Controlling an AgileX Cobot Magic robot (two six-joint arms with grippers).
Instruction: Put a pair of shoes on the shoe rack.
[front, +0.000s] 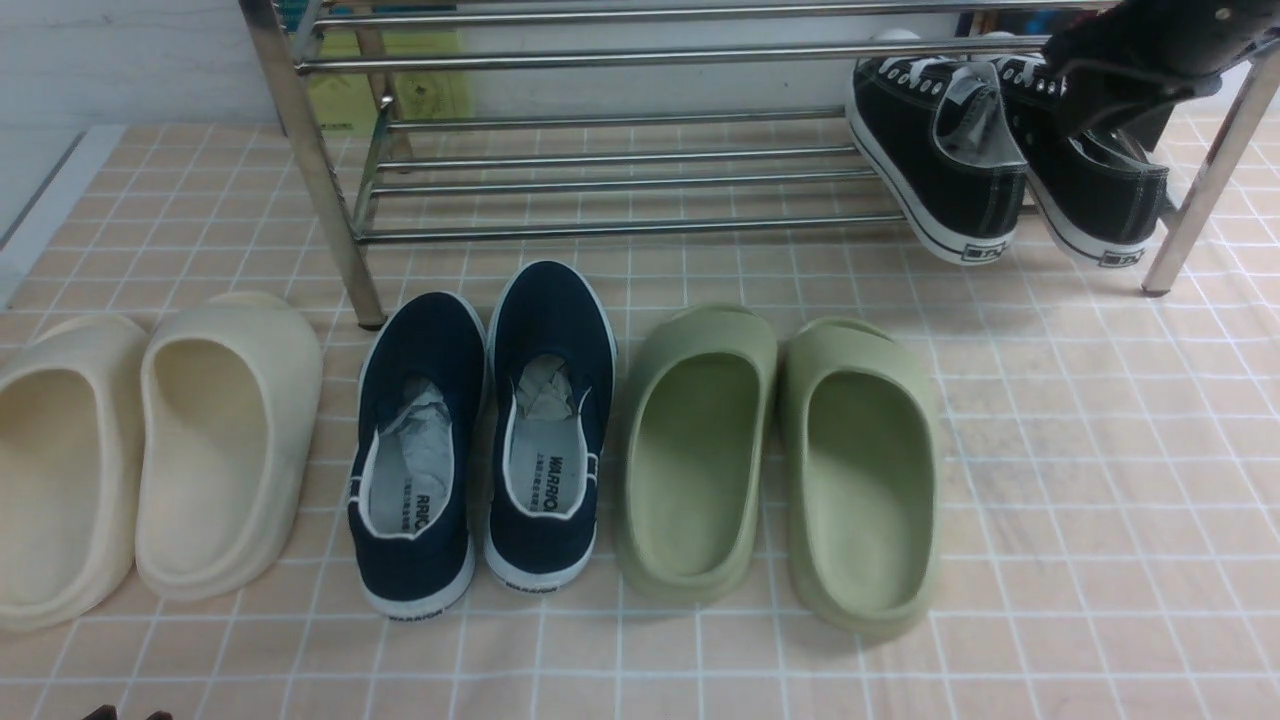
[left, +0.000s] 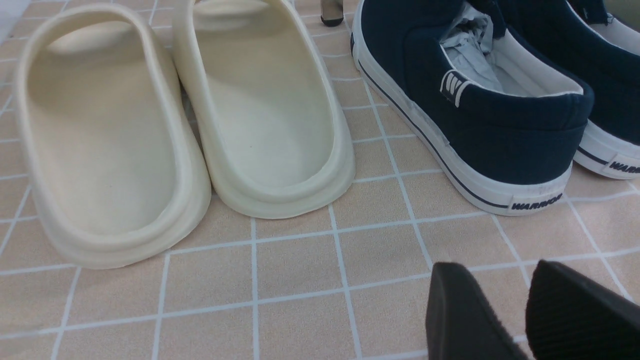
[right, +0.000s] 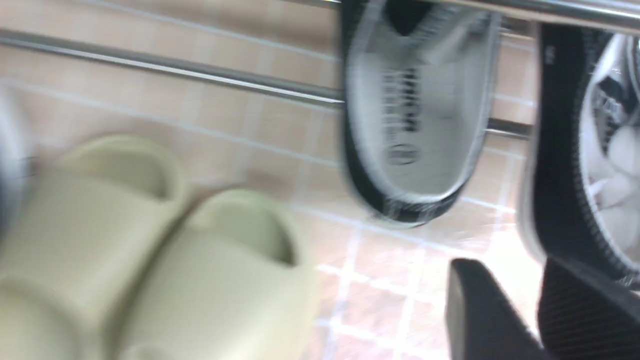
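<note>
Two black canvas sneakers rest tilted at the right end of the chrome shoe rack (front: 620, 55), heels hanging over its lower front rail: the left one (front: 940, 160) and the right one (front: 1095, 190). My right gripper (front: 1110, 95) hovers just above the right sneaker's opening. The blurred right wrist view shows that gripper (right: 510, 272) open, floor visible between its fingers, beside one sneaker's heel (right: 565, 165) and near the other sneaker (right: 415, 115). My left gripper (left: 492, 272) is open over bare floor, holding nothing.
On the tiled floor in front of the rack stand cream foam slippers (front: 150, 450), navy slip-on shoes (front: 490, 430) and green foam slippers (front: 780, 460). A rack leg (front: 1205, 170) stands right of the sneakers, another (front: 320, 180) at the left.
</note>
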